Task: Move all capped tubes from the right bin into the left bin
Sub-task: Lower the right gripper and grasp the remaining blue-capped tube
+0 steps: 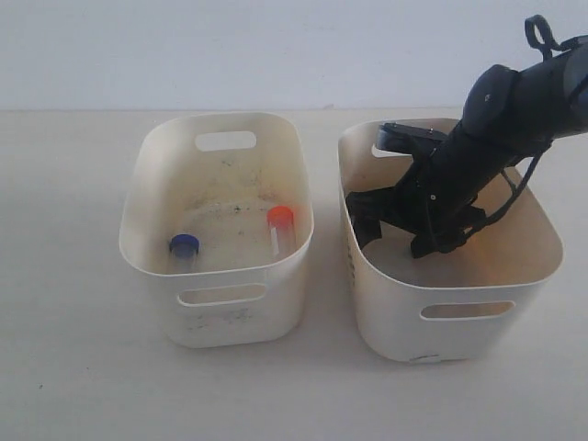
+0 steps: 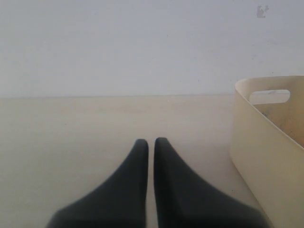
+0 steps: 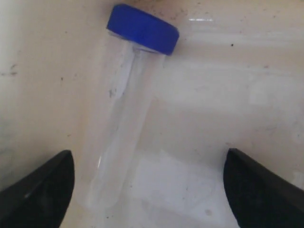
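Hovering inside the right bin (image 1: 386,317), the right gripper (image 3: 148,159) spreads its fingers wide over a blue-capped tube (image 3: 124,128) lying on that bin's floor. Best to centre on the barrel, lower, then close. The left gripper (image 2: 151,145) has its fingers together.

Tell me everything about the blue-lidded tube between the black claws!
The blue-capped tube is clear plastic, seemingly empty, with a round blue cap on one end and a narrowing tip at the other. It lies flat on the speckled floor of the right bin, between the open fingers of the right gripper, nearer one. Neither seems to touch it.
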Controlling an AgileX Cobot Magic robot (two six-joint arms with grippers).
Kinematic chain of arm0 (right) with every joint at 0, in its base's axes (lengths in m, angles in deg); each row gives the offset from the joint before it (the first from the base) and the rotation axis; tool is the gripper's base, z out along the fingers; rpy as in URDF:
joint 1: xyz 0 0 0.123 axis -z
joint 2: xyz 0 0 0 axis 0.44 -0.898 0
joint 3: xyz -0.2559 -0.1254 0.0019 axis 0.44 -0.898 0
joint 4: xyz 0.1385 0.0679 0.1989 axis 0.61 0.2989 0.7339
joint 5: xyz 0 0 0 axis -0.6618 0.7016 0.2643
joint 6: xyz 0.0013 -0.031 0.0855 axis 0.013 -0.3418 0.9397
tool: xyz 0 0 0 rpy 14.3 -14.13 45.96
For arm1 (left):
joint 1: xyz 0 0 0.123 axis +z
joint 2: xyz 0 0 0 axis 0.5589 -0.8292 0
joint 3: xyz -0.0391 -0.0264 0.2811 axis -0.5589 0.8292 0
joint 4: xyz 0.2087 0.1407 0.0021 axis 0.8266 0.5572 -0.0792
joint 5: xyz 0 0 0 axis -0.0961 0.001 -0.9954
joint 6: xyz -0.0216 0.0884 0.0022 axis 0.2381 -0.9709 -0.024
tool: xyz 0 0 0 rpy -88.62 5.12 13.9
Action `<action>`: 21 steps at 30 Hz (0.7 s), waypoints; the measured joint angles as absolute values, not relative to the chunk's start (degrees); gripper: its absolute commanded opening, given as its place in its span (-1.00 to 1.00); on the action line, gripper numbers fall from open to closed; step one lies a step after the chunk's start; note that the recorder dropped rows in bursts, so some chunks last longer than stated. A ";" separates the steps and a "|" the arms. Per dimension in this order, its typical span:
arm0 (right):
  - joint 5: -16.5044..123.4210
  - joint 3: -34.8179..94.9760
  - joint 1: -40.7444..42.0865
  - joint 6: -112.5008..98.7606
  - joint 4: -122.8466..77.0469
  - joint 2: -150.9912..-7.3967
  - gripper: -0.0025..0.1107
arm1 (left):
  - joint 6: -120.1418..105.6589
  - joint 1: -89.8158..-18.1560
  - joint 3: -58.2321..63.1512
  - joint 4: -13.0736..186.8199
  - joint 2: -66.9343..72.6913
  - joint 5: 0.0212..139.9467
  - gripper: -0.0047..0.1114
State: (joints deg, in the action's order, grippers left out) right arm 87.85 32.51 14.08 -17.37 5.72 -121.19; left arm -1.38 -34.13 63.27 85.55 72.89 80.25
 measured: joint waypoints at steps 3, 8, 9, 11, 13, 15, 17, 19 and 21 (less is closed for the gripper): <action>87.62 32.51 14.08 -17.37 5.44 -121.64 0.47 | -1.38 -34.13 63.27 85.55 72.89 80.25 -0.85; 87.15 32.88 13.95 -15.77 3.07 -122.11 0.25 | -1.38 -34.13 63.27 85.55 72.89 80.25 -0.85; 86.89 32.97 13.95 -14.88 2.23 -122.11 0.15 | -1.38 -34.13 63.27 85.55 72.89 80.25 -0.85; 86.54 32.97 13.81 -13.57 0.69 -122.26 -0.07 | -1.38 -34.13 63.27 85.55 72.89 80.25 -0.85; 86.21 32.97 13.81 -13.01 -0.25 -122.40 -0.28 | -1.38 -34.13 63.27 85.55 72.89 80.25 -0.85; 85.69 32.97 13.68 -12.91 -0.48 -122.74 -0.55 | -1.38 -34.13 63.27 85.55 72.89 80.25 -0.85; 85.59 32.97 13.68 -12.67 -0.49 -122.77 -0.79 | -1.38 -34.13 63.27 85.55 72.89 80.25 -0.85; 85.59 32.97 13.68 -12.55 -0.49 -122.77 -0.96 | -1.38 -34.13 63.27 85.55 72.89 80.25 -0.85; 85.59 32.97 13.68 -12.55 -0.49 -122.77 -0.96 | -1.38 -34.13 63.27 85.55 72.89 80.25 -0.85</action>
State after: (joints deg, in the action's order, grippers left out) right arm 85.59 32.97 13.68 -12.55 -0.49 -122.77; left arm -1.38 -34.13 63.27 85.55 72.89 80.25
